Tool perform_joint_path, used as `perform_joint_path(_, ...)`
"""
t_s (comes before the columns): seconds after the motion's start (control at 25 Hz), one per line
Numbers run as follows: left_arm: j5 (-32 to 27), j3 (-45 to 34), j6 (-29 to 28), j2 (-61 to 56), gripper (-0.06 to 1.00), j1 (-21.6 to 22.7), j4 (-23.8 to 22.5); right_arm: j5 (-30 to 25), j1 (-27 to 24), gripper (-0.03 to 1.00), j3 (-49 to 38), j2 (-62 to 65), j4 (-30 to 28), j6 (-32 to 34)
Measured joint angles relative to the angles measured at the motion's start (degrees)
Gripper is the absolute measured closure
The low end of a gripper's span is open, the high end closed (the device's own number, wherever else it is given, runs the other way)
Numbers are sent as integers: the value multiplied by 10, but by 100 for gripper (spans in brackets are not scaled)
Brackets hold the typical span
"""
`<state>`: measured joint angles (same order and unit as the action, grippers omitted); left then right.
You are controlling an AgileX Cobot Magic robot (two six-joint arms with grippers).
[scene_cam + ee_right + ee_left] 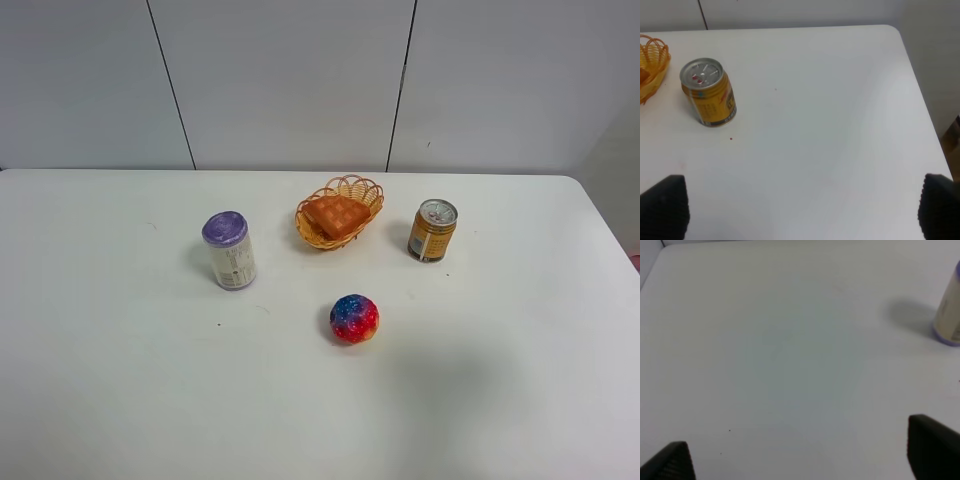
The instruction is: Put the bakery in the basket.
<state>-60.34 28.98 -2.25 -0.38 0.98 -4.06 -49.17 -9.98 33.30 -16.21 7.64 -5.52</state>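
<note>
Exterior high view: bakery (335,215) already lying inside basket (339,211), toward back centre of white table (120,380). Purple-lidded can (230,250) upright, left of basket, small print on its pale label, too small to read. Yellow can (432,230) upright, right of basket, silver pull-tab top; label unreadable. Red-blue ball (354,318) in front of basket, apart from everything. No arm or gripper in this view.

Left wrist view: left gripper (800,457) jaws spread wide, dark fingertips (932,450) at both lower corners, nothing between, bare table below. Edge of purple-lidded can (949,317) at frame border, text blurred.

Right wrist view: right gripper (800,210) also wide apart, holding nothing. Yellow can (708,93) upright just beside basket rim (652,65), not touching. Dark lettering on can label, not legible.
</note>
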Motion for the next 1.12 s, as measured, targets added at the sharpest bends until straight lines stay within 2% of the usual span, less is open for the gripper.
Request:
perform_joint_path(0.12,0,0,0,0,10,0,0,-38,7,6,-6,43,-6,0)
perform_joint_path(0.56,0,0,0,0,10,0,0,-113,25,6,-48,163,-25,-21)
perform_joint_path(1.12,0,0,0,0,10,0,0,-115,33,6,-58,163,-30,-22)
